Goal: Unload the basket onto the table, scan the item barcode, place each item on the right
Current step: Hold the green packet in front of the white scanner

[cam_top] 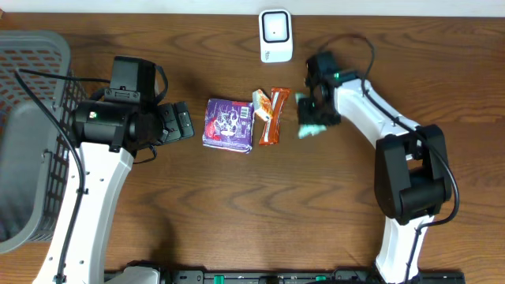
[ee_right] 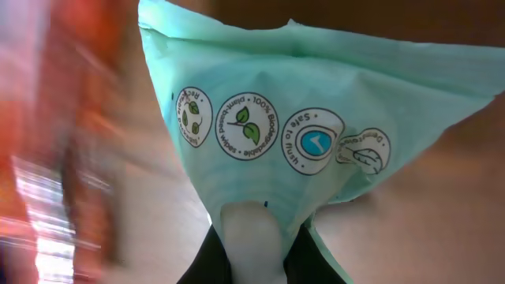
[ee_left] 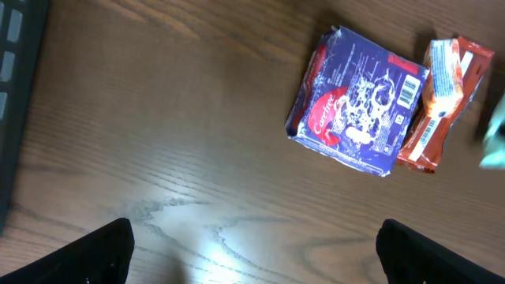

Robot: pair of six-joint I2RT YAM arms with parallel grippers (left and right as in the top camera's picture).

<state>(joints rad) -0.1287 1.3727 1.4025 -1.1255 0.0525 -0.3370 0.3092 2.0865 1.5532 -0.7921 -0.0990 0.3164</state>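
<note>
From overhead, the right gripper [cam_top: 314,110] was seen at 2 o'clock from the table's middle, shut on a pale green packet [cam_top: 309,128]. The packet was held just right of an orange snack packet [cam_top: 270,117] and a purple packet [cam_top: 229,124]. The white scanner [cam_top: 276,35] was stood at 12 o'clock, near but apart. The left gripper [cam_top: 180,122] was held at 9 o'clock of the purple packet.

In the left wrist view, its dark fingers [ee_left: 102,252] were spread wide with nothing between them. The purple packet lay at 1 o'clock, with the orange one against its right side.

In the right wrist view, the green packet was pinched only at its lower tip, at 6 o'clock. Round printed marks were shown but no barcode, which was possibly on the hidden face.

With so little film gripped, the packet could be twisted or dropped on the way to the scanner. The code could also be presented facing away from it.
</note>
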